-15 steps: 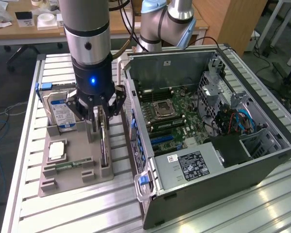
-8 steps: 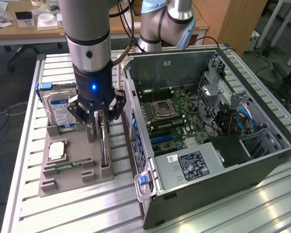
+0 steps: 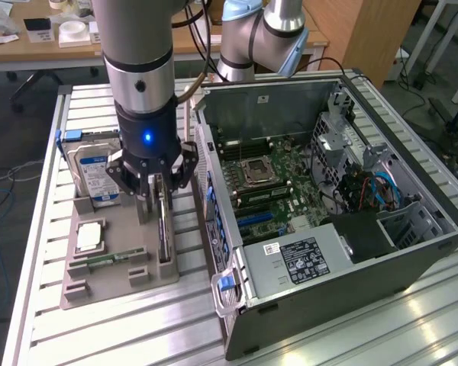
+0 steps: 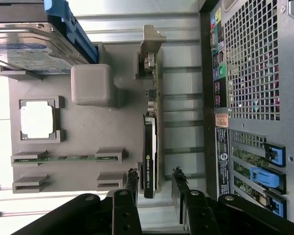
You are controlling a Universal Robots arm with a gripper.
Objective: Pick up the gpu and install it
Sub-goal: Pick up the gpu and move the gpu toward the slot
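The gpu [image 4: 149, 147] stands on its long edge in a slot of the grey holder tray [image 4: 88, 137], black cooler face to one side, green board to the other, silver bracket at its far end. In the exterior view the gpu [image 3: 163, 242] sits just left of the open computer case [image 3: 328, 191]. My gripper [image 4: 154, 183] is open and hangs over the card's near end. One of its fingers [image 4: 132, 183] is on each side of the card, with a small gap to it. In the exterior view my gripper [image 3: 154, 204] points straight down at the tray [image 3: 107, 286].
On the same tray sit a hard drive [image 3: 95, 171] in a blue carrier, a square processor [image 3: 89, 235] and a memory stick [image 3: 107, 259]. The case's perforated rear wall [image 4: 255, 73] stands close beside the card. A second arm [image 3: 263, 38] rises behind the case.
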